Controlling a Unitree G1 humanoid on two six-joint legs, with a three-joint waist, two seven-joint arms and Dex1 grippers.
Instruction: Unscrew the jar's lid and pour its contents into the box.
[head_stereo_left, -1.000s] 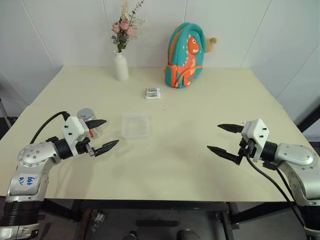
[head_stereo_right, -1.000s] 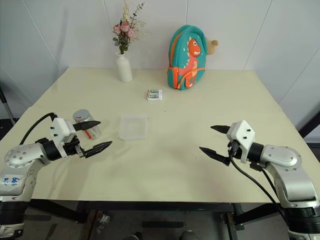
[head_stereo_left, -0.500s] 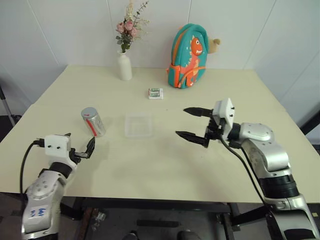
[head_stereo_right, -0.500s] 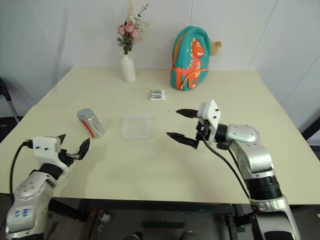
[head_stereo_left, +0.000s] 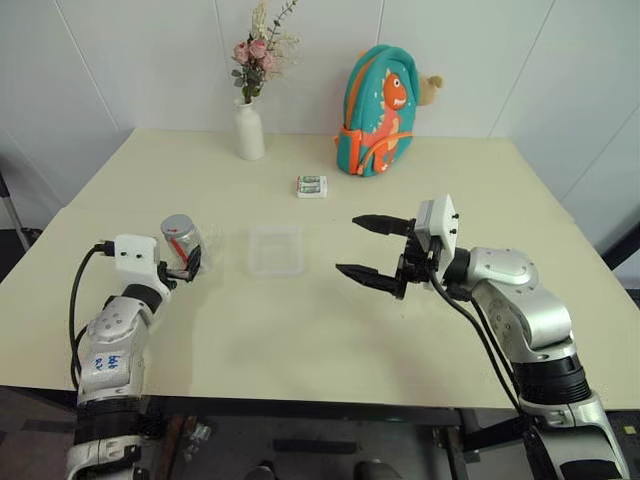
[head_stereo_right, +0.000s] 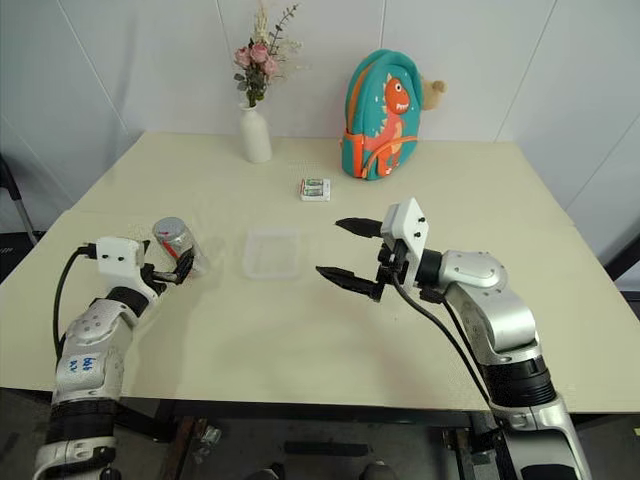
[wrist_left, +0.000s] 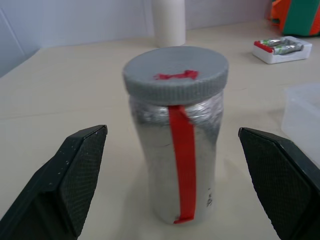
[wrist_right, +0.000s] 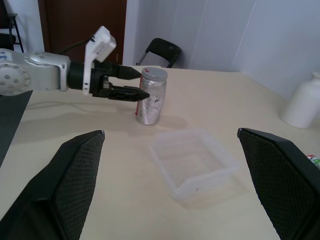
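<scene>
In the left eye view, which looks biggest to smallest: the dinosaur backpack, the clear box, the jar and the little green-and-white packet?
1. Dinosaur backpack, plainly the largest.
2. Clear box.
3. Jar, narrower than the box, though it stands upright while the box lies flat.
4. Green-and-white packet, the smallest; it lies farther from the camera, which shrinks it somewhat.

A cream table (head_stereo_left: 330, 330) is set against white panelled walls (head_stereo_left: 150, 60), with dark frame bars (head_stereo_left: 300, 415) seen under its near edge. A dark wooden door (wrist_right: 82, 22) and a black chair (wrist_right: 161, 50) (beyond the table's far edge) are shown in the right wrist view.
</scene>
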